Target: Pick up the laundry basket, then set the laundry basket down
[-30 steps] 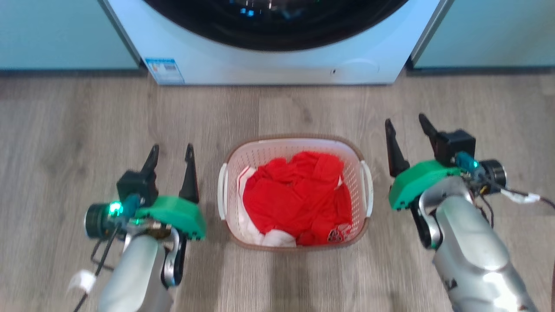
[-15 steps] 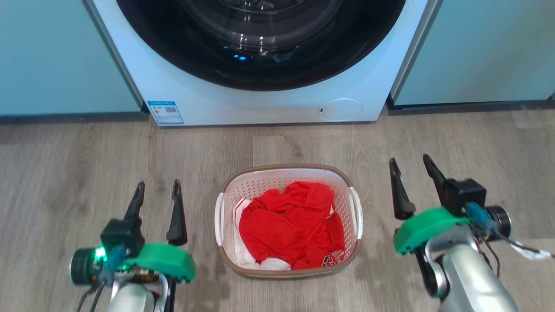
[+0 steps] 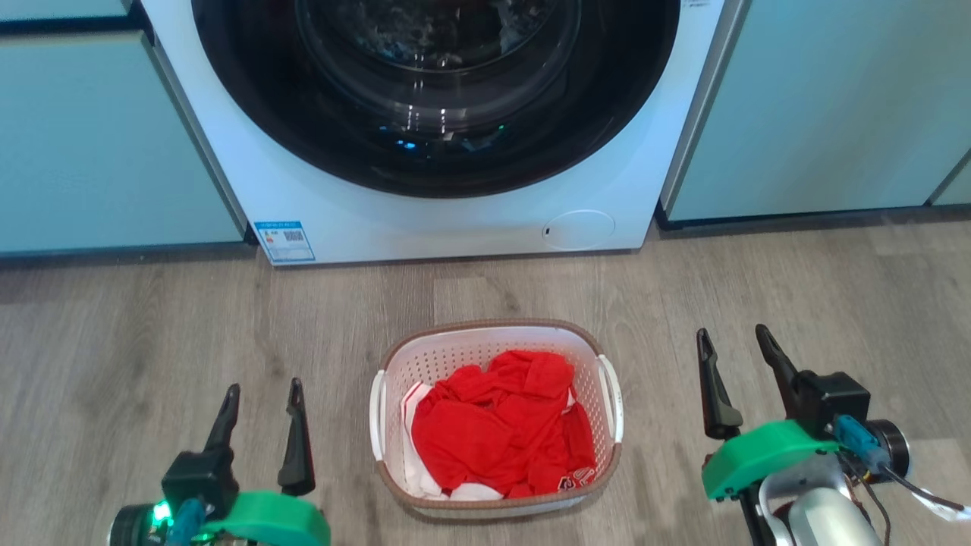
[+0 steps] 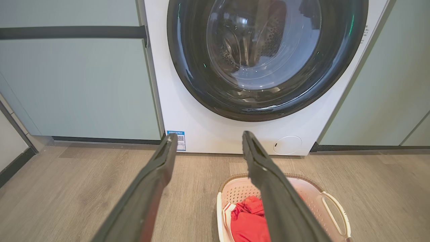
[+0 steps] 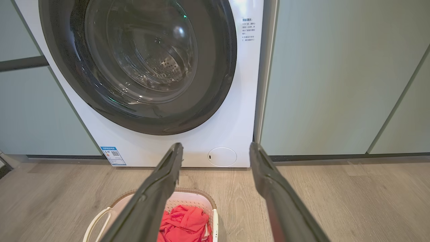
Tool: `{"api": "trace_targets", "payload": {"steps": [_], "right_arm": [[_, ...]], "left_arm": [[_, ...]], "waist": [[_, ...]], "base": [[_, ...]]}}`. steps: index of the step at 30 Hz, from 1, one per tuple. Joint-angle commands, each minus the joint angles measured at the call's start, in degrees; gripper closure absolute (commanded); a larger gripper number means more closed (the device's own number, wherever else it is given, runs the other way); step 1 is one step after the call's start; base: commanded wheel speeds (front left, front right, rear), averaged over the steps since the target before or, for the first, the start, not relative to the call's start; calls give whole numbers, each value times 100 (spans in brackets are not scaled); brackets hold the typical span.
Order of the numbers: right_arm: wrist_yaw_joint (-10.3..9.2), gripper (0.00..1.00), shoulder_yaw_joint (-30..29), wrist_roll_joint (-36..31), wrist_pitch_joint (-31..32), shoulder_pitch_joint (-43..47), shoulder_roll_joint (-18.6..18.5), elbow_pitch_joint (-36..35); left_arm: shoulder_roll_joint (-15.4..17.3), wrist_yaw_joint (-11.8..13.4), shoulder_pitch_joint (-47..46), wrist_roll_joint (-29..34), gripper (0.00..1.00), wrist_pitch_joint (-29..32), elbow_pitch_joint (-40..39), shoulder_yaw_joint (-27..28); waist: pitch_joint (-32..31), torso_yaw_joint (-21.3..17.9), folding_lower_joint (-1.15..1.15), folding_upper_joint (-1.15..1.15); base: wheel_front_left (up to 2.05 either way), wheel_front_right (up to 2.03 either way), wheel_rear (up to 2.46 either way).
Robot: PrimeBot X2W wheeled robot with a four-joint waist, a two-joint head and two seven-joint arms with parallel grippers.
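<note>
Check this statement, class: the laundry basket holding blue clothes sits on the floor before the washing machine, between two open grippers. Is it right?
No. The head view shows red clothes, not blue, in the laundry basket. The rest stands: floor, washing machine behind, open left gripper and right gripper either side.

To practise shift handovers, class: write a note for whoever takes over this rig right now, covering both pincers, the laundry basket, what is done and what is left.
Left pincer: open, empty, to the left of the basket, not touching it.
Right pincer: open, empty, to the right of the basket, not touching it.
Laundry basket: upright on the floor in front of the washing machine, red clothes inside.
Done: cannot tell whether it has been lifted; nothing grips it now.
Left: if not lifted, take the side handles, lift, set down.
</note>
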Motion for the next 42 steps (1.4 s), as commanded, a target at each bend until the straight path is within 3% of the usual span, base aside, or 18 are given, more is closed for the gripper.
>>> {"api": "trace_targets", "payload": {"steps": [1, 30, 31, 35, 42], "right_arm": [[-14, 0, 88, -48, -68, -42, 24, -233], [-14, 0, -35, -27, -68, 144, 24, -371], [0, 100, -148, 1, 1, 224, 25, -164], [0, 100, -140, 27, 14, 302, 28, 163], [-1, 100, -174, 511, 100, 275, 1, 145]], "left_arm": [[-16, -13, -115, 9, 0, -55, -248, 261], [-33, 10, 67, 285, 0, -55, -415, 343], [-4, -28, 234, 255, 100, 0, -225, 131], [-10, -48, 297, 220, 100, 28, 120, 106], [17, -104, 221, -292, 100, 112, 130, 145]], "waist": [[-79, -27, 1, 0], [-233, -131, 1, 0], [-233, -134, 1, 0], [-234, -135, 1, 0], [-227, -133, 1, 0]], "base": [[0, 0, 0], [0, 0, 0], [0, 0, 0], [0, 0, 0], [0, 0, 0]]}}
